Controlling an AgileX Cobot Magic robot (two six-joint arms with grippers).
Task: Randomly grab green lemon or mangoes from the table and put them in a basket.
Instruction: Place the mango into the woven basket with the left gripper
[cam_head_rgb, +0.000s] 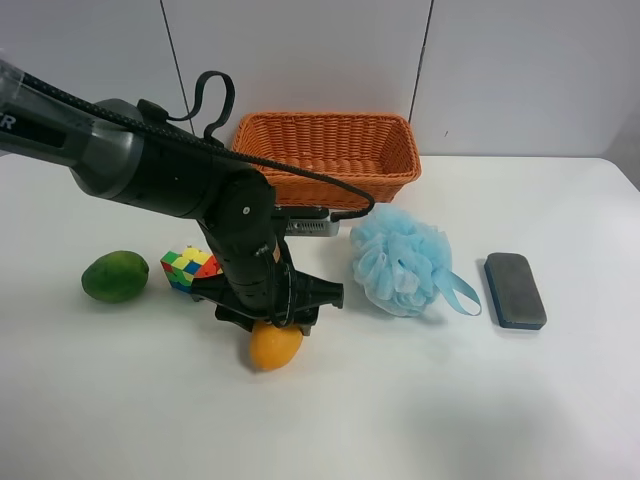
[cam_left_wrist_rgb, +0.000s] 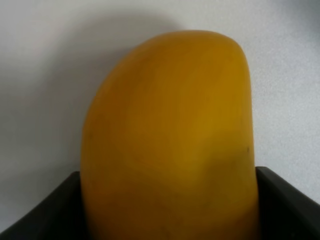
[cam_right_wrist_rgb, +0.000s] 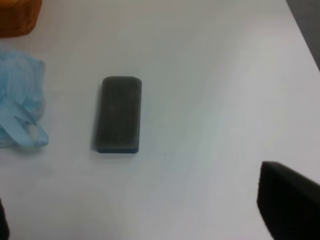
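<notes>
Jaws on the left arm (cam_head_rgb: 150, 170) pinch the mango (cam_left_wrist_rgb: 170, 135) on the table (cam_head_rgb: 450, 400); right jaws gape.

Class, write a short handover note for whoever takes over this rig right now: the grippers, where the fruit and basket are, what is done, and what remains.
The left gripper looks shut on the mango, which rests on the table.
The right gripper is open and empty, above the table near a grey block.
The green lemon lies on the table beside a colourful cube.
The basket at the back shows no fruit.
Done: mango grasped, it seems.
Left: lift it into the basket, then fetch the green lemon.
</notes>
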